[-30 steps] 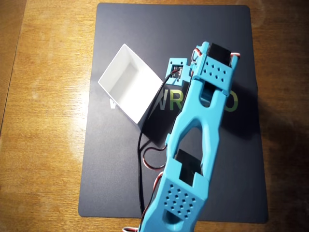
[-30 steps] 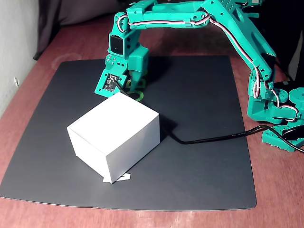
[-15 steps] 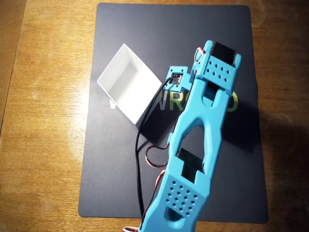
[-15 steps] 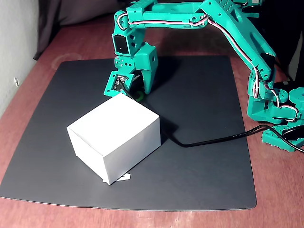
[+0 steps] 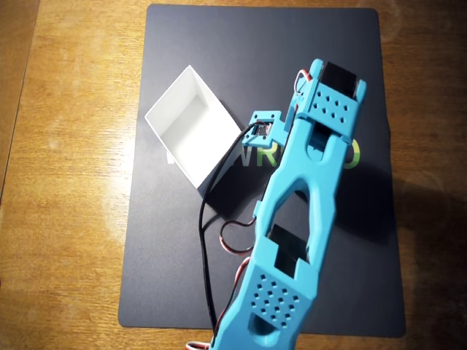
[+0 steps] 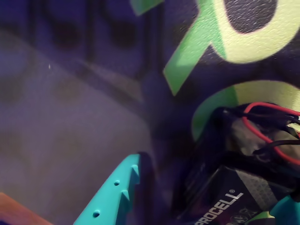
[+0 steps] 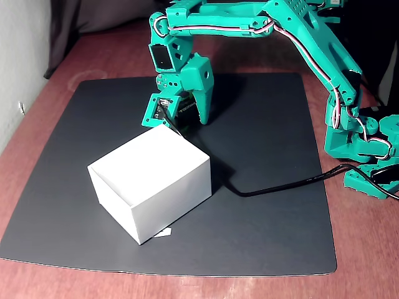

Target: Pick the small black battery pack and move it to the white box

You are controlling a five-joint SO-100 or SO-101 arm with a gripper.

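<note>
From my seat, the wrist view fills with the small black battery pack [image 6: 234, 197] in the lower right corner, white lettering across its top and red and black wires [image 6: 269, 129] curling from its far end. One teal finger [image 6: 115, 192] of the claw [image 6: 197, 206] stands to the left of it, with a dark gap between; a scrap of teal shows at the right edge on the pack's other side. So I read the claw as parted with the pack between its fingers, though I cannot tell from these views whether it is pinched or whether it rests on the black mat [image 7: 268, 149]. The mat's green lettering [image 6: 187, 61] lies under and beyond the pack. In the fixed view the claw [image 7: 187, 115] points downward just behind the white box [image 7: 153, 180], near its back corner. The box sits on the mat, its open top showing a plain white interior in the overhead view [image 5: 191, 124], where the arm [image 5: 292, 219] covers the claw and pack. A black cable [image 7: 280, 184] trails across the mat from behind the box toward the arm's base on the wooden counter [image 5: 66, 219].
</note>
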